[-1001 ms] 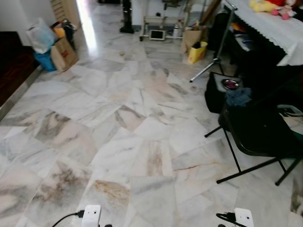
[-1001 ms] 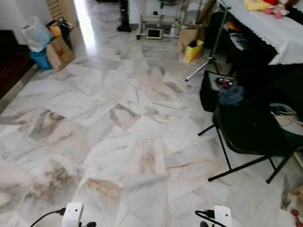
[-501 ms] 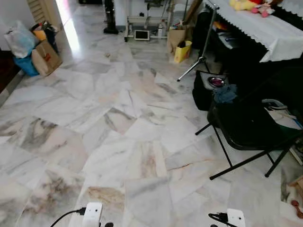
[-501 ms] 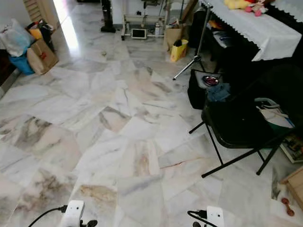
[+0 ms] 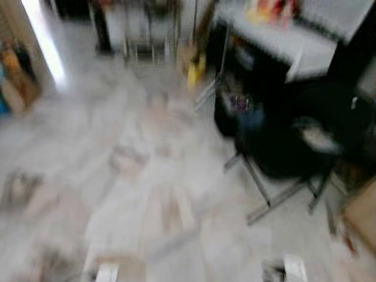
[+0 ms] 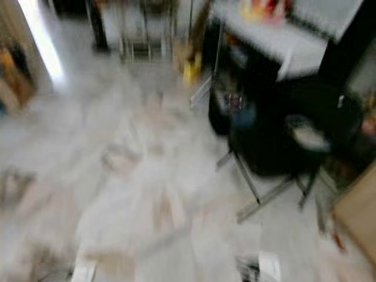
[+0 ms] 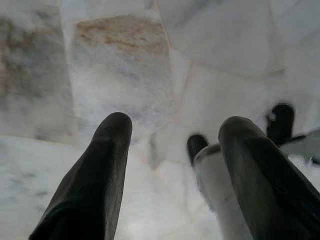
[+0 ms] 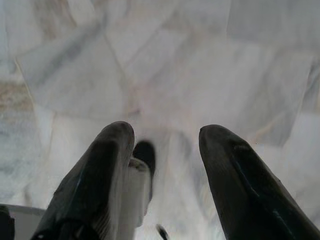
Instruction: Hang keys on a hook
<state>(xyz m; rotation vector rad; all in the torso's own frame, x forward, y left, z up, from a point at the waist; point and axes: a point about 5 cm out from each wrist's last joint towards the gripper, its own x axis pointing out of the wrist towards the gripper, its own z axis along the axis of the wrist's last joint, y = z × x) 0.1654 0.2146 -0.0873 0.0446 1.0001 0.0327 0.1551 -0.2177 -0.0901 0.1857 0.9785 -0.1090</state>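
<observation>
The left gripper (image 7: 172, 135) hangs low over the floor with its two long black fingers spread wide apart and nothing held between them; the fingers (image 7: 107, 165) are smooth, rounded at the tips and slightly glossy. The right gripper (image 8: 165, 137) stands the same way, its fingers parted with a clear gap and empty. Under both lies a marble floor (image 5: 135, 153) of large polished slabs, white to grey with brown and rust veining, laid at irregular angles; the wrist views show the veins and joints sharply, while the head views are heavily blurred and give only pale patches. The left wrist view also catches a pale, rounded part of the robot's own body and dark rounded shapes near the floor, which cannot be identified further. From the head views, a black folding chair (image 5: 282, 153) with thin metal legs stands to the robot's right, and behind it a table (image 5: 282, 41) draped in a white cloth, with blurred yellow and red shapes on top. A small yellow object (image 5: 194, 76) sits on the floor further off, and a bright strip of light (image 5: 44, 44) falls across the floor far left. Keys and hook cannot be made out in any view.
</observation>
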